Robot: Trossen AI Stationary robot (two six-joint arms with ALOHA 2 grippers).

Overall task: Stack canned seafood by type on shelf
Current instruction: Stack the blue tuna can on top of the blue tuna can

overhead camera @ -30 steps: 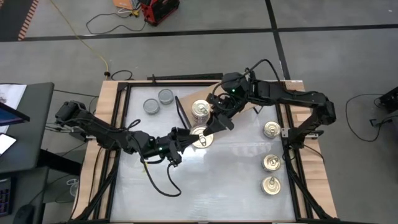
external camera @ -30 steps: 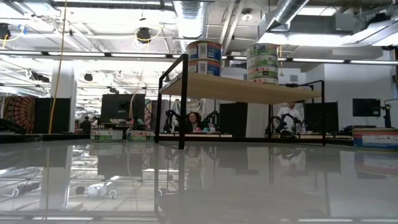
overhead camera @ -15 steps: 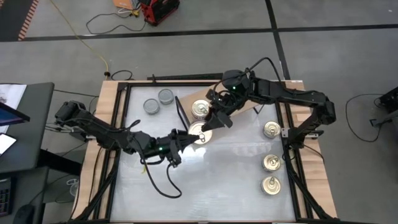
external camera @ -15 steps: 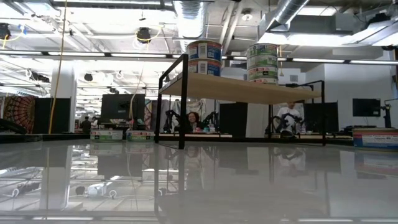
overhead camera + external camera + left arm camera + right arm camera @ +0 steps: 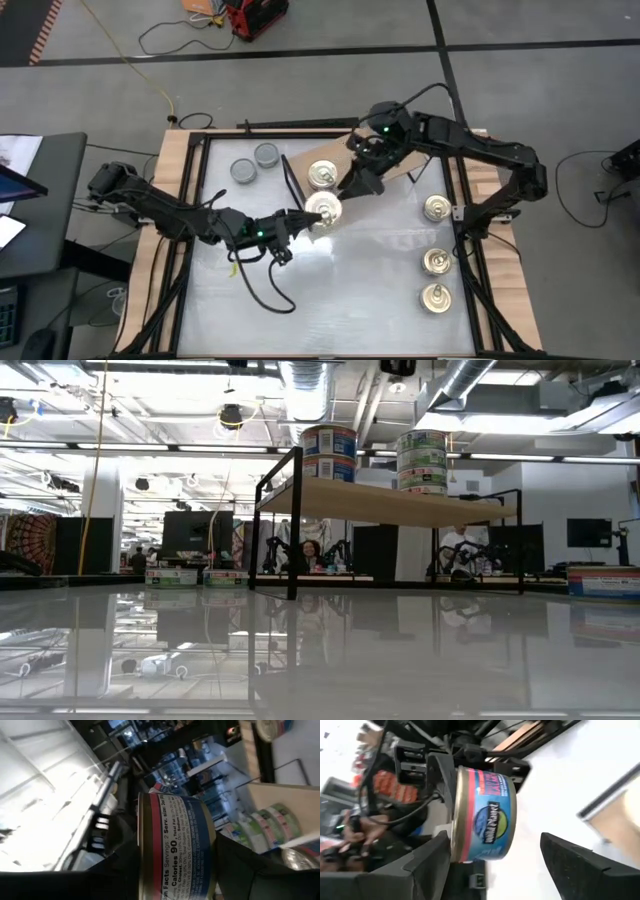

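A blue-labelled tin [image 5: 322, 208] with a shiny gold lid hangs above the white table, just in front of the shelf [image 5: 380, 502], with my left gripper [image 5: 311, 214] shut on it. My right gripper [image 5: 352, 186] stands open just beyond it toward the far right; in the right wrist view its fingers [image 5: 427, 865] flank the tin [image 5: 482, 820] without touching. On the shelf stand a stack of blue-labelled tins [image 5: 328, 452] and a stack of green-labelled tins [image 5: 422, 460]. My left gripper pinches the tin across its two flat ends, one finger on the lid side [image 5: 451, 795] and one on the bottom side [image 5: 514, 775]. The fingers come about level from the table's left. The tin [image 5: 175, 845] is lifted clear of the table.
Two grey-topped tins [image 5: 243, 170] [image 5: 267, 155] sit on the table at the far left. Three gold-lidded tins [image 5: 436, 208] [image 5: 436, 262] [image 5: 435, 296] lie along the right side. The shelf's black frame post [image 5: 294, 520] stands near the held tin. The table's middle and near part is bare.
The tin has passed from my right gripper to my left. My left gripper has shut on it and rolled its wrist while staying in place. My right gripper has opened, let go and drawn back toward the table's far right, over the shelf.
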